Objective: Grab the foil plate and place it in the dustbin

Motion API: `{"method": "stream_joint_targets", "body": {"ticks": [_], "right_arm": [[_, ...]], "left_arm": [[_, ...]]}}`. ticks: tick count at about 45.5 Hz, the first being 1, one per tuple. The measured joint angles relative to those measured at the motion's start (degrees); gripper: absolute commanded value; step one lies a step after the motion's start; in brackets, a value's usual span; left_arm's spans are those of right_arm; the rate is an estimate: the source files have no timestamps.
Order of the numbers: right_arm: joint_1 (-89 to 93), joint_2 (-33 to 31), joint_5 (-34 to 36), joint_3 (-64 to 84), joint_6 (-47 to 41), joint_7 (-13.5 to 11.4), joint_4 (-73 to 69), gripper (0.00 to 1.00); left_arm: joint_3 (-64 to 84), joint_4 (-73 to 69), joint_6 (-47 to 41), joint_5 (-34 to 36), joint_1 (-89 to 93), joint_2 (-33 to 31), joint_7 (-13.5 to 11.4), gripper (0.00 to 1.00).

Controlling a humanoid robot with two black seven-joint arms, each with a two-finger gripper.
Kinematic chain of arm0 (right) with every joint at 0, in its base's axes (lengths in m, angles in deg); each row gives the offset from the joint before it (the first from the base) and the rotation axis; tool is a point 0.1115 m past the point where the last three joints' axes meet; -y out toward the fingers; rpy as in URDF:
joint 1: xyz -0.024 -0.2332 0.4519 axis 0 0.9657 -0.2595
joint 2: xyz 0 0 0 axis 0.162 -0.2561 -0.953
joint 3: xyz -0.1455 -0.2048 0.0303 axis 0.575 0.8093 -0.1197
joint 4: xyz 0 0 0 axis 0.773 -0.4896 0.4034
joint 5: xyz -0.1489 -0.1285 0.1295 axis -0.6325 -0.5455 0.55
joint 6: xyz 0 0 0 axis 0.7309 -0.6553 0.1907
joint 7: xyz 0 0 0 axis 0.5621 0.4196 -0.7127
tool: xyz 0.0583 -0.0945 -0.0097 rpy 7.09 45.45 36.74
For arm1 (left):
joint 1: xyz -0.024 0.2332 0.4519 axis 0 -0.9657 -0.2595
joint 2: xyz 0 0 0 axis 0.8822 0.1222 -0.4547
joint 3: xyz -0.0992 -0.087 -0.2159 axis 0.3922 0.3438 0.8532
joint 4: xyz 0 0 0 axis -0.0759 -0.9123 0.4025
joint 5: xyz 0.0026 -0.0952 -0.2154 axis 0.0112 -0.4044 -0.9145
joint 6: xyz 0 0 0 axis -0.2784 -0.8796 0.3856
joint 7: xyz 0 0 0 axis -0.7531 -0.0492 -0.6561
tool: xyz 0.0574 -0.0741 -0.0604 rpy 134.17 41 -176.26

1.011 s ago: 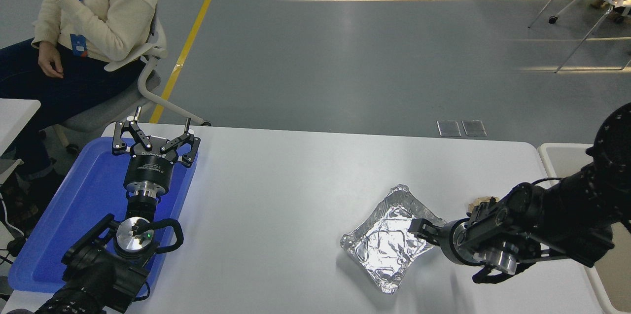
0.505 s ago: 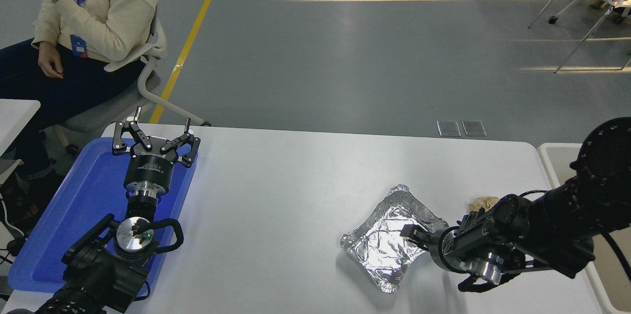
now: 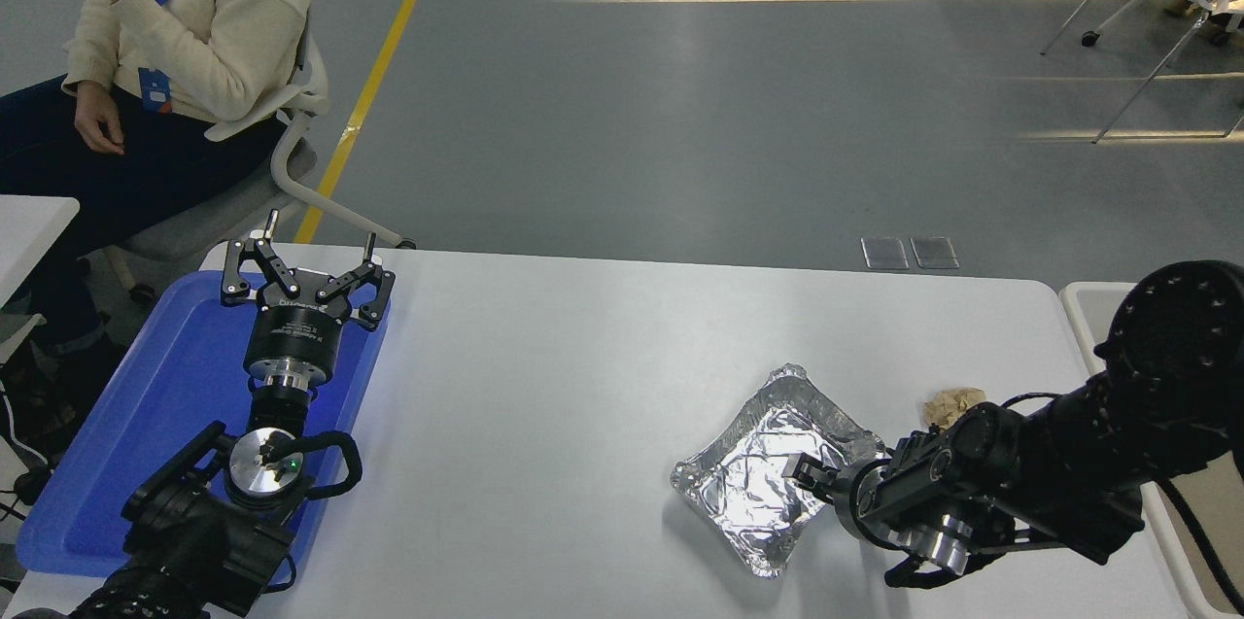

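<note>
Right tool (image 3: pixel 805 475) reaches in low from the right edge, its black fingertips over the right rim of the foil plate (image 3: pixel 753 483); whether the fingers are apart or clamped on the rim cannot be told from this angle. That plate, a shiny crinkled silver tray with a raised rim, lies flat on the white surface (image 3: pixel 544 386), toward its near right part and turned so one corner points to the far side. Just to the plate's right, beside the black arm, sits a small crumpled tan paper ball (image 3: pixel 952 401). At the far right edge, next to the surface, a corner of the dustbin (image 3: pixel 1090 308) shows its off-white rim, well apart from the plate and partly hidden by the arm. Left tool (image 3: pixel 303 277) is parked over a blue tray (image 3: pixel 146 405) at the left, fingers spread apart and holding nothing. A person (image 3: pixel 185 26) in a cream sweater sits on a chair beyond the far left corner.
</note>
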Motion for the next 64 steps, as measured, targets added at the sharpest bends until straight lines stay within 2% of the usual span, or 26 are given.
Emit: {"method": "stream_joint_targets", "body": {"ticks": [9,10,12,13,44,64], "right_arm": [[0.14,0.22,-0.54,0.01,0.11,0.00,0.19,0.24],[0.14,0.24,-0.59,0.03,0.13,0.00,0.20,0.20],[0.16,0.28,-0.66,0.04,0.23,0.00,0.23,0.03],[0.17,0.29,-0.69,0.05,0.29,0.00,0.24,0.00],[-1.06,0.22,-2.95,0.64,2.30,0.08,-0.58,0.00],[-14.38,-3.09,-5.03,3.24,0.71,0.15,-12.30,0.00]], "left_arm": [[0.00,0.00,0.00,-0.02,0.00,0.00,0.00,1.00],[0.00,0.00,0.00,-0.03,0.00,0.00,0.00,1.00],[0.00,0.00,0.00,-0.04,0.00,0.00,0.00,1.00],[0.00,0.00,0.00,-0.04,0.00,0.00,0.00,1.00],[0.00,0.00,0.00,-0.03,0.00,0.00,0.00,1.00],[0.00,0.00,0.00,0.01,0.00,-0.02,0.01,1.00]]}}
